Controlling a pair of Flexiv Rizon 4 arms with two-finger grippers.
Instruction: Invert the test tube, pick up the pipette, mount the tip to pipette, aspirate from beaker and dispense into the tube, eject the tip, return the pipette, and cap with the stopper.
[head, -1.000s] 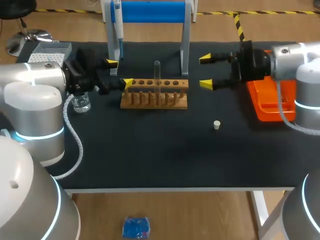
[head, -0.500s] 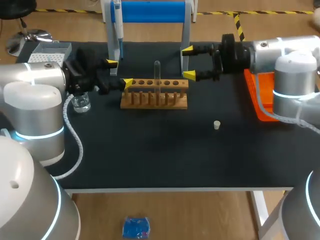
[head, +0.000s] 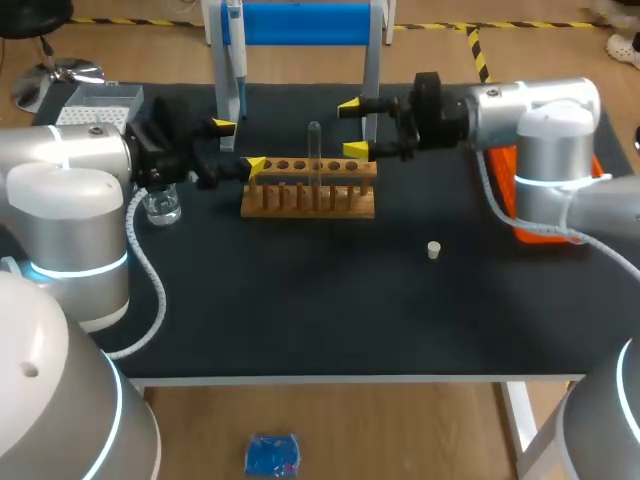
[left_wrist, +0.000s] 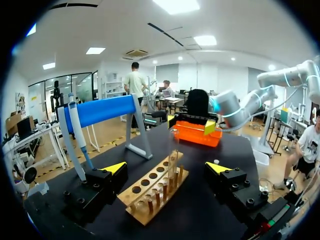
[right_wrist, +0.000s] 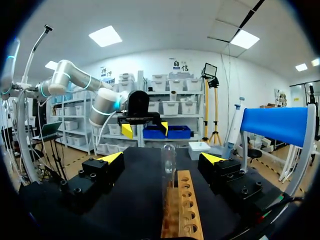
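A clear test tube (head: 314, 150) stands upright in the wooden rack (head: 308, 188), its rounded end up. My left gripper (head: 240, 146) hovers open at the rack's left end, the tube (left_wrist: 174, 150) ahead between its spread fingers. My right gripper (head: 353, 127) is open at the rack's right end, close to the tube (right_wrist: 168, 162), which lies just ahead of its fingers. The pipette (head: 234, 60) hangs on the blue stand behind the rack. A glass beaker (head: 161, 205) sits under my left arm. The small white stopper (head: 434, 250) lies alone on the mat, front right.
A tip box (head: 98, 103) stands at the back left corner. An orange tray (head: 540, 215) lies at the right, partly under my right arm. The stand's white legs (head: 371, 70) rise close behind my right gripper.
My right arm has swung left from over the orange tray to the rack's right end, still open. My left arm and the tube have not moved.
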